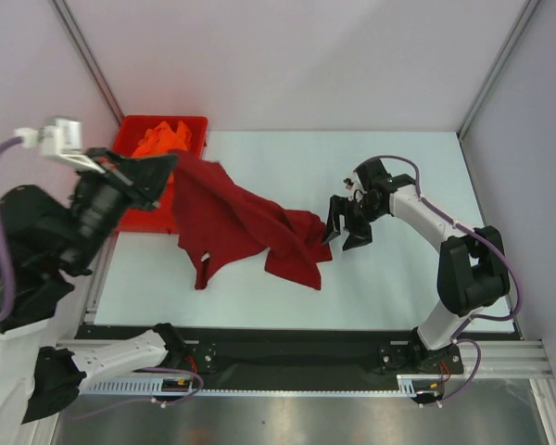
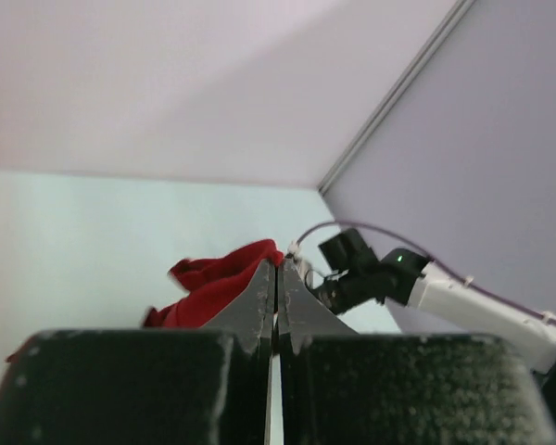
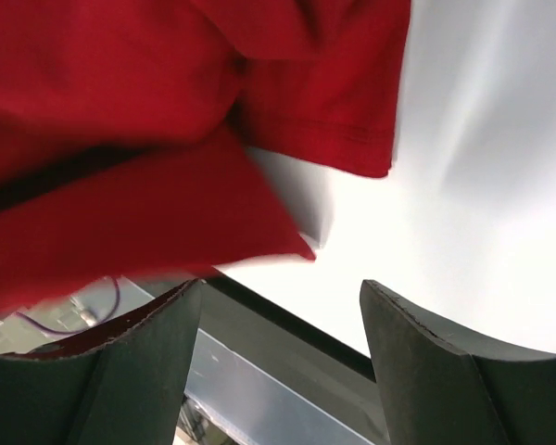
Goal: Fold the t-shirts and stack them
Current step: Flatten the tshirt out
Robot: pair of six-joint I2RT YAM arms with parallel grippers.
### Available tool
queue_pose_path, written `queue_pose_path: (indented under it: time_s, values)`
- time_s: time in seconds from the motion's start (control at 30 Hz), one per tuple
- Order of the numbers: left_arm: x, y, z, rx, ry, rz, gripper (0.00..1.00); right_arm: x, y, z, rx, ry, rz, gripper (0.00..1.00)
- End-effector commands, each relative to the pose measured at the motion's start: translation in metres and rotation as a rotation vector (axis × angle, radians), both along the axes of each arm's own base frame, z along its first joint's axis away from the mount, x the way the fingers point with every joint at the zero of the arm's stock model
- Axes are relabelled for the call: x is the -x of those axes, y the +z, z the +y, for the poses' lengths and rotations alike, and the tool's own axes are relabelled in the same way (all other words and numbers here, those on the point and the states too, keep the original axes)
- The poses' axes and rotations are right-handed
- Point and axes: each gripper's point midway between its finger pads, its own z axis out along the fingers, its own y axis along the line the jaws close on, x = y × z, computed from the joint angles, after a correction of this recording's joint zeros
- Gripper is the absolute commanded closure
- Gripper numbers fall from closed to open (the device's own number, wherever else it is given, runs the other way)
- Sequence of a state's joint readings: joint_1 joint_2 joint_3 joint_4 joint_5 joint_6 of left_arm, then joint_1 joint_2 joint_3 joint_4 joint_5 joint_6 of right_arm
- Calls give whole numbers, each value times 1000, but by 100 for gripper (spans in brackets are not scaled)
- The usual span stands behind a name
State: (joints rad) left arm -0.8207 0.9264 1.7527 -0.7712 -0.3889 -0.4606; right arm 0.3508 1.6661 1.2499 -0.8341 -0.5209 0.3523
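Top external view: beside the rigid red plastic bin (image 1: 202, 130), my left gripper (image 1: 162, 171) pinches a corner of the crumpled dark red cloth t-shirt (image 1: 241, 222), my right gripper (image 1: 346, 234) gapes empty at its far edge; nothing looks folded yet, and the bright orange cloth t-shirt (image 1: 162, 139) waits in the bin.

Two t-shirts (image 1: 232, 222) (image 1: 162, 139), one bin (image 1: 193, 121)

The maroon t-shirt (image 1: 241, 227) is plain dark red throughout. The orange t-shirt (image 1: 162, 139) is bright orange. The plastic bin (image 1: 128, 141) is red. The table (image 1: 398, 278) is white. The right arm (image 1: 428, 213) is white with black joints. The left gripper (image 1: 171, 165) and right gripper (image 1: 343, 241) are black.
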Motion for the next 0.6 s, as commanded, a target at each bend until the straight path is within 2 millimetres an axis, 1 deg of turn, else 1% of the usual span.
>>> queue_pose_path:
  time_s: [0.0, 0.07, 0.1, 0.13, 0.17, 0.2, 0.27, 0.33, 0.37, 0.4, 0.43, 0.47, 0.5, 0.53, 0.57]
  values:
    - [10, 45, 18, 1, 21, -118, 100, -23, 28, 8, -64, -37, -94, 25]
    - [14, 60, 24, 14, 25, -146, 100, -29, 33, 10, -79, -38, -127, 25]
    - [17, 74, 29, 28, 35, -171, 100, -30, 34, 13, -95, -33, -123, 25]
    - [17, 76, 30, 23, 39, -174, 100, -27, 39, 20, -136, -10, -114, 25]
    - [17, 80, 32, 23, 47, -183, 100, -28, 40, 24, -154, 0, -116, 25]
    - [16, 83, 31, 22, 48, -189, 100, -23, 40, 32, -166, 28, -114, 25]
    - [14, 85, 27, 22, 40, -195, 100, -18, 40, 37, -169, 62, -126, 28]
    - [7, 78, 17, -3, 28, -179, 100, -7, 33, 42, -140, 91, -137, 32]
    - [5, 75, 15, -15, 29, -172, 100, -1, 30, 45, -129, 109, -138, 35]
    - [2, 72, 14, -21, 37, -161, 100, 6, 27, 48, -121, 129, -137, 35]
    - [-1, 63, 12, -36, 41, -144, 100, 26, 21, 60, -114, 194, -122, 34]
    - [-3, 59, 12, -42, 48, -137, 100, 39, 15, 64, -98, 243, -120, 34]
    - [-7, 50, 9, -57, 54, -117, 100, 49, 10, 68, -80, 279, -125, 34]
    - [-8, 48, 12, -59, 67, -111, 100, 74, 1, 77, -51, 353, -125, 34]
    - [-8, 46, 14, -62, 74, -105, 100, 83, -3, 82, -54, 393, -138, 33]
